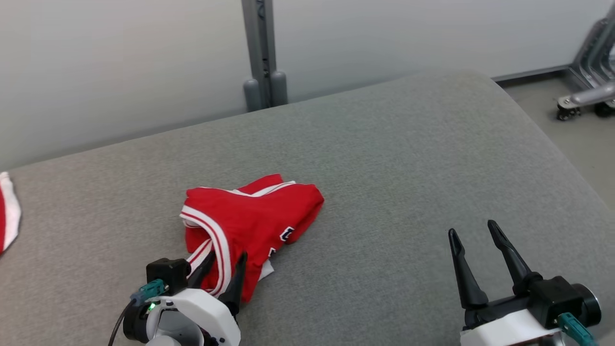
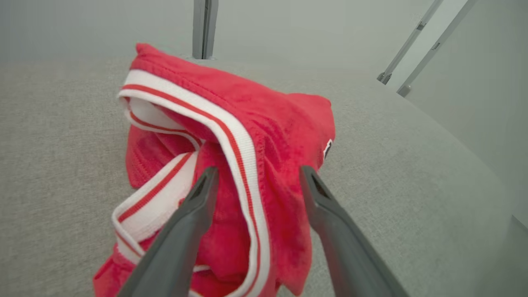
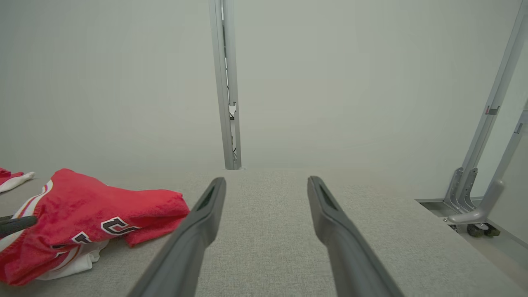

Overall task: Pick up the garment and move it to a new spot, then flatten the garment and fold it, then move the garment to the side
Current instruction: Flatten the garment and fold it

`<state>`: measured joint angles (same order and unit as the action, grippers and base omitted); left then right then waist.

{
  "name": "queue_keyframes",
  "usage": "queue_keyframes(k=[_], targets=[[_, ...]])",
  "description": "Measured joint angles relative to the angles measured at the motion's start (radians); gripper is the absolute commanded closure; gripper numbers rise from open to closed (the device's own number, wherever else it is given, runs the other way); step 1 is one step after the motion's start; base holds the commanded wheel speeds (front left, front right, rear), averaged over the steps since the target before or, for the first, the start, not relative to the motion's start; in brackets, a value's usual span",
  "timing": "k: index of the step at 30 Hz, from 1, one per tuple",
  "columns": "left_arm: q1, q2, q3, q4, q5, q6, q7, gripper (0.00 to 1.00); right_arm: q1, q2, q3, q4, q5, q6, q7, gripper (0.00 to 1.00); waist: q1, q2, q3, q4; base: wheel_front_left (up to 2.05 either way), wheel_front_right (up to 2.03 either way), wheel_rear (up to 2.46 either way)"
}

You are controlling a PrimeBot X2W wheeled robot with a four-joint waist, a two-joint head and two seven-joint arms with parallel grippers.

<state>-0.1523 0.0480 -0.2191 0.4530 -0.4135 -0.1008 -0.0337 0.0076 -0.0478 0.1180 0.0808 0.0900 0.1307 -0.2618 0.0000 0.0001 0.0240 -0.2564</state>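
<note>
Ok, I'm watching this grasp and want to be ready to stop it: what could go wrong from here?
1. The open left tool straddles the bunched garment near its striped trim; closing here may pinch several layers, so it lifts as a wad.
2. The right tool hangs open over bare table, apart from the cloth; a one-handed lift could leave it twisted and hard to flatten.

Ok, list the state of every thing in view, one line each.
Garment: crumpled, unfolded, lying on the pad.
Left pincer: open, fingers astride the garment's striped trim, not closed on it.
Right pincer: open, over bare pad, apart from the garment.
Second cloth: lying on the pad at the far left, partly cut off.
</note>
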Motion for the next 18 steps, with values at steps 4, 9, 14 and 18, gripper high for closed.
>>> queue_keyframes(k=[4,9,14,18], targets=[[-0.017,0.0,-0.02,0.05,-0.019,0.001,0.024,0.75,-0.014,0.0,-0.001,-0.007,0.007,0.0,0.0,0.0,0.0,0.0,0.018,-0.039,0.0,0.0,0.0],[-0.017,0.0,-0.036,0.031,-0.057,-0.014,0.005,1.0,-0.013,0.0,-0.013,-0.008,0.007,0.0,0.0,0.0,0.0,0.0,0.032,-0.061,0.0,0.0,0.0],[0.006,0.001,-0.025,-0.097,-0.12,-0.018,-0.007,1.0,-0.002,0.0,-0.032,-0.012,0.007,0.0,0.0,0.0,0.0,0.0,0.029,-0.05,0.0,0.0,0.0],[0.03,0.006,-0.012,-0.273,-0.171,-0.021,0.009,1.0,0.003,0.0,-0.035,-0.013,0.007,0.0,0.0,0.0,0.0,0.0,0.022,-0.022,0.0,0.0,0.0]])
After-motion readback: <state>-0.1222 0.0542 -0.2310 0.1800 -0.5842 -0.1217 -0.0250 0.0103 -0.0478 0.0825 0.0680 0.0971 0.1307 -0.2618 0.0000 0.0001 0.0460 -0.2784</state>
